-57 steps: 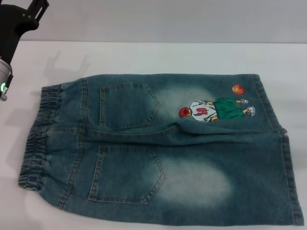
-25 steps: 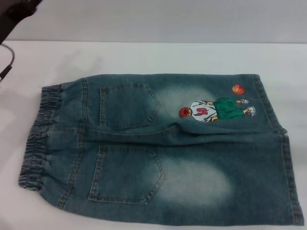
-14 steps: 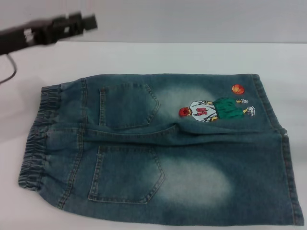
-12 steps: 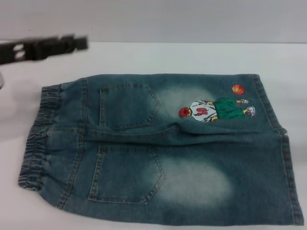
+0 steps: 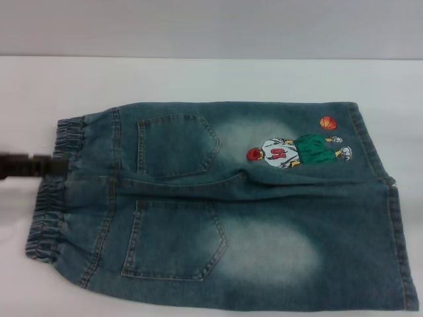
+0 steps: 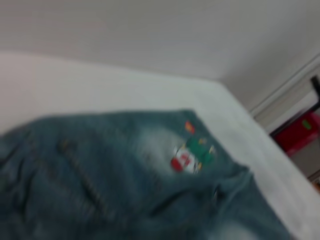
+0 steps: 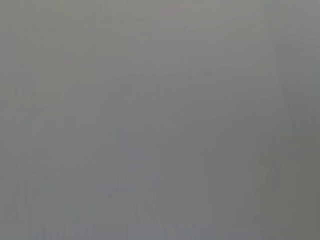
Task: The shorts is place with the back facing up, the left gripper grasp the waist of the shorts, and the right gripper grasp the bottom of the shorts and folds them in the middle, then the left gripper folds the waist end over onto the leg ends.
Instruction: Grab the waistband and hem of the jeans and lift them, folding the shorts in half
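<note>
The only mark close to readable is on the cartoon basketball-player patch [image 5: 299, 150] sewn to the shorts [image 5: 218, 205], on the leg nearer the counter's [image 5: 218, 79] far edge. Red figures sit on the player's white jersey; they look like a two-digit number but are too small to read. No other text shows.

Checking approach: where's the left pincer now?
Head view: the left pincer is at the robot's left, low by the waist of the shorts.
</note>
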